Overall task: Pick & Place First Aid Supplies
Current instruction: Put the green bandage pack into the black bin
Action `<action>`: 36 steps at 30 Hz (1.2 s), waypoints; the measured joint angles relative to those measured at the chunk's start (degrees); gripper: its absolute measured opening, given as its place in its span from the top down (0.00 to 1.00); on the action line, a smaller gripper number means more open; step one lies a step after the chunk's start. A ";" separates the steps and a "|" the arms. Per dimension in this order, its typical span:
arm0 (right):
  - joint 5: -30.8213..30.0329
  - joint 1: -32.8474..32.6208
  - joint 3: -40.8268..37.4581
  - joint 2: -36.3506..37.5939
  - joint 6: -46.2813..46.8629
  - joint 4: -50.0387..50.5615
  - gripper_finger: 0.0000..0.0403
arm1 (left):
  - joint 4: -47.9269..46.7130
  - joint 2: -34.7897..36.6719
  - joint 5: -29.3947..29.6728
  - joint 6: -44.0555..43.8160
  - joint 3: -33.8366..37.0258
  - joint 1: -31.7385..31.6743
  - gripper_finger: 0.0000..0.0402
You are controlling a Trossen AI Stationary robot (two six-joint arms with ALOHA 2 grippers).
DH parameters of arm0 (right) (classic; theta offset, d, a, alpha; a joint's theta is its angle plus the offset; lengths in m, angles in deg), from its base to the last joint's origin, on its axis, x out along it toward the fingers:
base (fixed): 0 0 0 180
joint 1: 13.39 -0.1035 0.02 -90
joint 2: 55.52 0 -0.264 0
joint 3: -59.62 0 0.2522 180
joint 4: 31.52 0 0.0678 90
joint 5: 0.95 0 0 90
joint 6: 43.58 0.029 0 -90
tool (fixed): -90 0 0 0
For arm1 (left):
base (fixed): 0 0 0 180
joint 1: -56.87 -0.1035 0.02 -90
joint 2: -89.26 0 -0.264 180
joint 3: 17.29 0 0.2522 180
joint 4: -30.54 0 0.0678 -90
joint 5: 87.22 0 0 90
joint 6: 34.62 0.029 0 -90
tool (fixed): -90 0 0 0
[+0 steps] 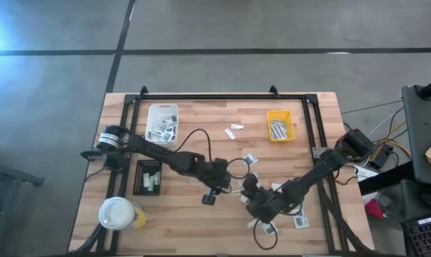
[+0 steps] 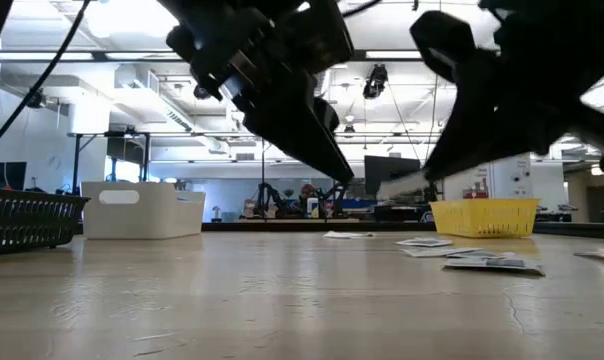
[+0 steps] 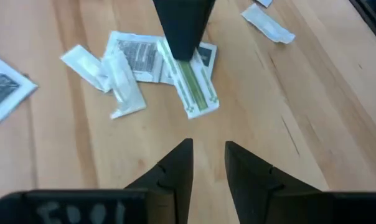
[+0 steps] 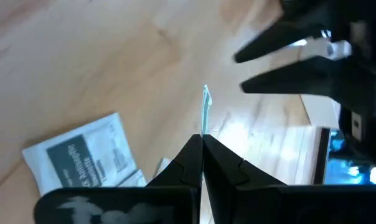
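A: In your overhead picture, left of centre, the left end effector (image 1: 217, 188) hovers over the desk (image 1: 201, 221). How are its fingers?
B: Its wrist view shows you them slightly parted, gripping nothing.
A: And to the right?
B: The right end effector (image 1: 248, 194) sits lower centre; overhead you cannot see its load. Its wrist view shows you fingers (image 4: 189, 163) pinched on a thin greenish strip (image 4: 205, 109), edge-on. A printed packet (image 4: 82, 158) lies lower left there.
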 joint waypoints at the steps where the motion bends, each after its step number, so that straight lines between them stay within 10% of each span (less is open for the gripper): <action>1: -0.03 0.00 0.02 0.88 1.31 0.28 0.98 | -0.09 0.42 0.65 0.07 0.01 0.22 0.74; 24: 4.81 0.02 0.02 8.73 37.79 8.63 0.98 | 4.22 2.61 17.81 1.88 0.07 6.54 0.74; 36: 6.39 0.02 0.00 8.07 42.39 8.13 0.98 | 8.93 2.53 18.63 2.50 0.10 8.16 0.74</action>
